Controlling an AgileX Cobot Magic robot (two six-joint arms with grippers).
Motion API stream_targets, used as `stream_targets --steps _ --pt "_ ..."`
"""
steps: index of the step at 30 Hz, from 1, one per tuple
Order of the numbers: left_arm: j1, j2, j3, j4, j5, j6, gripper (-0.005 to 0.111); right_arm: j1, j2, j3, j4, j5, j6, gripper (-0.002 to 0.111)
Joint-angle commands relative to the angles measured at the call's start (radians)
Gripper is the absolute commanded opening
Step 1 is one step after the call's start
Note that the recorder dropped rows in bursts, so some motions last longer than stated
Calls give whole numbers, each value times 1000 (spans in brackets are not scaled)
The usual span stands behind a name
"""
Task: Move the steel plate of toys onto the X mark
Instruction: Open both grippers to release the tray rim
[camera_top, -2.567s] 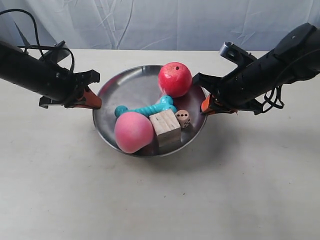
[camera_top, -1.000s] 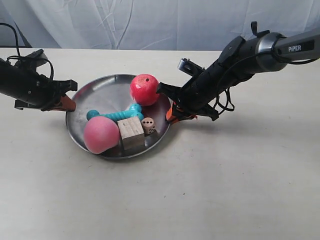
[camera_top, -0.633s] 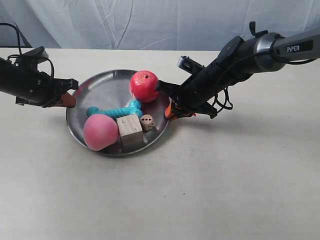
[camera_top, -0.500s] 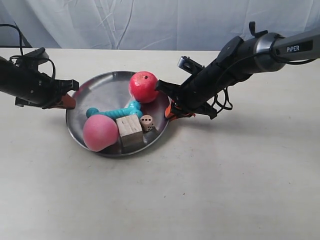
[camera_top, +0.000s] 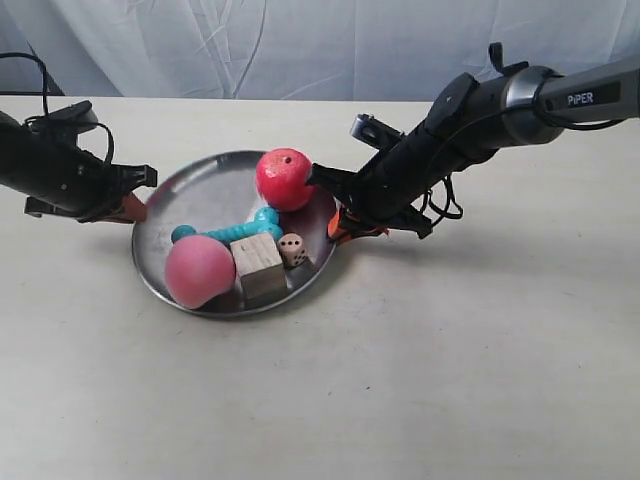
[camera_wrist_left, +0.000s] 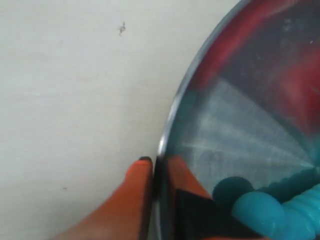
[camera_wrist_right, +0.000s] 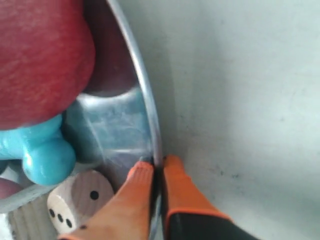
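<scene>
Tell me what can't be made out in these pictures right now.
- X mark: in no view; whether the steel plate covers it cannot be told.
- Teal bone: left wrist view, blurred, cut off by the frame edge.
- Wooden cube: right wrist view, only a corner inside the frame.
- Dark speck: left wrist view, too small to identify.
- Plate's underside: exterior view, shadowed, so lifted or resting is unclear.

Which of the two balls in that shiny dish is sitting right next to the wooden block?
The pink egg-shaped ball, right beside the wooden cube; the red ball sits beyond the teal bone.
</scene>
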Motion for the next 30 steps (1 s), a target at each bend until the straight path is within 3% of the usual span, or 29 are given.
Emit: stream_targets --steps 1,5,16,18,23,30 --pt "-1 -5 -8 -3 -45 -4 29 2 -8 -5 -28 -12 -6 -1" --pt "-1 -5 -8 -11 -53 -4 41 2 -8 -5 -32 -19 -2 -1" --pt "-1 -5 -8 -11 -61 -4 41 2 -8 -5 -43 -23 -2 0" --pt "-1 -5 -8 -11 -61 -4 41 2 -8 -5 -43 -23 -2 8" --pt "-1 -5 -8 -15 -60 -4 41 2 -8 -5 -43 -23 -2 48" --pt "14 -39 -14 -52 -56 -4 38 -10 -17 -5 -80 22 -2 71"
